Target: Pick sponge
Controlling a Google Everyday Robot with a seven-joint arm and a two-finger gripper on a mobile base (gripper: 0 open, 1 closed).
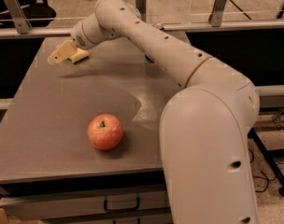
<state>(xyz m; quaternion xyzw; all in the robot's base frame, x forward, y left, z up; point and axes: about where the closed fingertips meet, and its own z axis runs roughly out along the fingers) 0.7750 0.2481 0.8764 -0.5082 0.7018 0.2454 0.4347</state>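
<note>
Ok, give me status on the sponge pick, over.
Gripper at far corner of grey table, beside pale yellow foam sponge; grasp unclear. Round red apple near front, not in the way.

Red apple on the grey table, well apart from the pincer.
The pincer [62, 55] hangs low over the far left corner of the table [44, 111]. The apple [105, 131] stands well nearer the camera than the pincer and a little to its right in the view, close to the front edge; it is red with a yellowish flush, its stem hollow facing up. A pale sheen lies on the dull tabletop between pincer and apple. Under the front edge, far below the pincer, sits a drawer [62, 207] with a dark handle [121, 204]. Behind the pincer a rail [34, 31] with upright metal posts [13, 10] lines the far side. Far to the right, black cables [269, 181] lie on the floor [273, 213].
</note>
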